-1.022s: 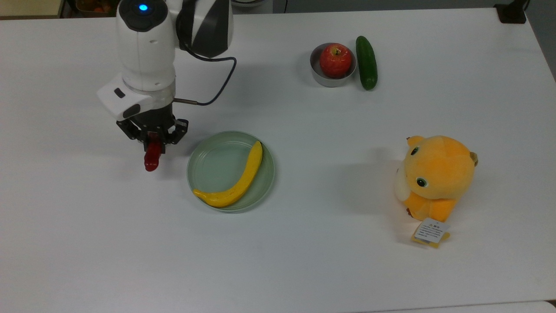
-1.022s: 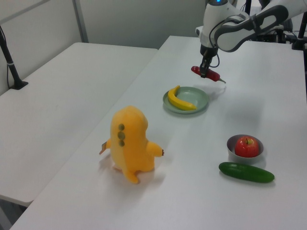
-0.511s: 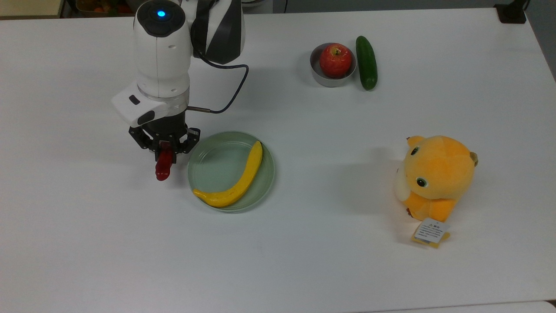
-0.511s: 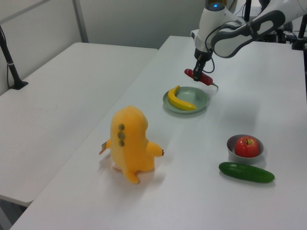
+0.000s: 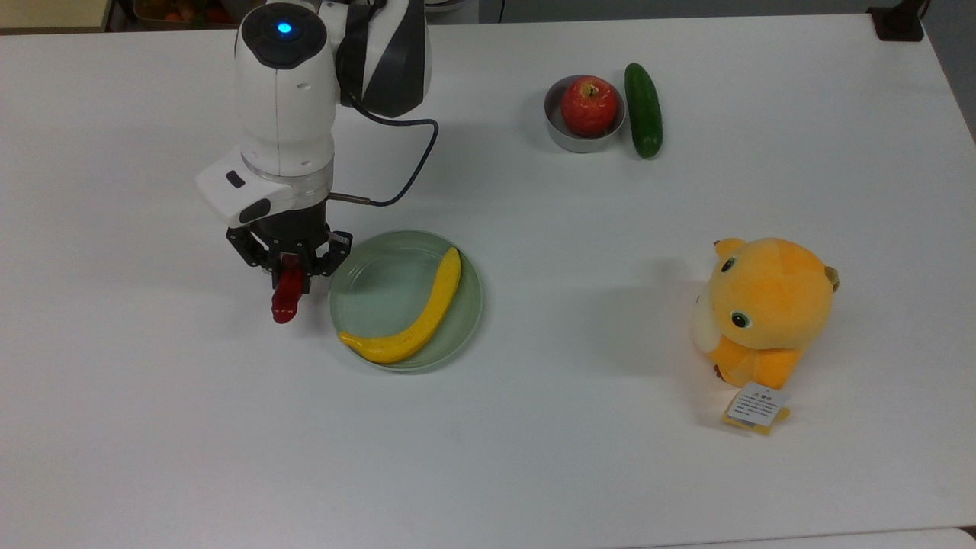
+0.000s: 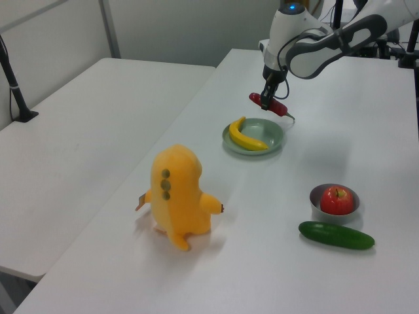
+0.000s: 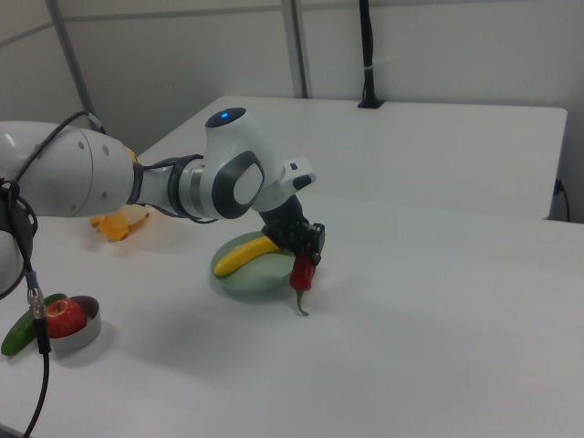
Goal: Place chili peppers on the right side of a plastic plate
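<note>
claw: the claw (image 5: 290,268) (image 6: 269,103) (image 7: 308,248) points down from the white arm (image 5: 284,107), its two fingers pinched on the chili peppers.
chili peppers: one dark red chili (image 5: 286,293) (image 6: 265,104) (image 7: 301,271) held by the claw above the table, clear of the surface; in the right view it hangs nearly upright with its curved green stem lowest, close to the table.
chili against plate: just outside the rim of the plastic plate (image 5: 381,287) (image 6: 271,134) (image 7: 239,278), on the top view's left of it, not over the plate.
plastic plate: pale mint green and round, lying flat on the white table (image 5: 534,427) well in from its edges.
banana: a yellow banana (image 5: 415,316) (image 6: 242,135) (image 7: 248,254) lies inside the plate, curving along the top view's right and lower part.
bowl: a small grey metal bowl (image 5: 560,134) (image 6: 317,194) holds a red apple (image 5: 589,105) (image 6: 336,199), nearer the table edge at the top view's top.
cucumber: a dark green cucumber (image 5: 643,110) (image 6: 336,235) lies just beside the bowl.
plush toy: an orange plush toy (image 5: 766,309) (image 6: 177,196) with a paper tag sits well apart from the plate, toward the table edge at the top view's right.
</note>
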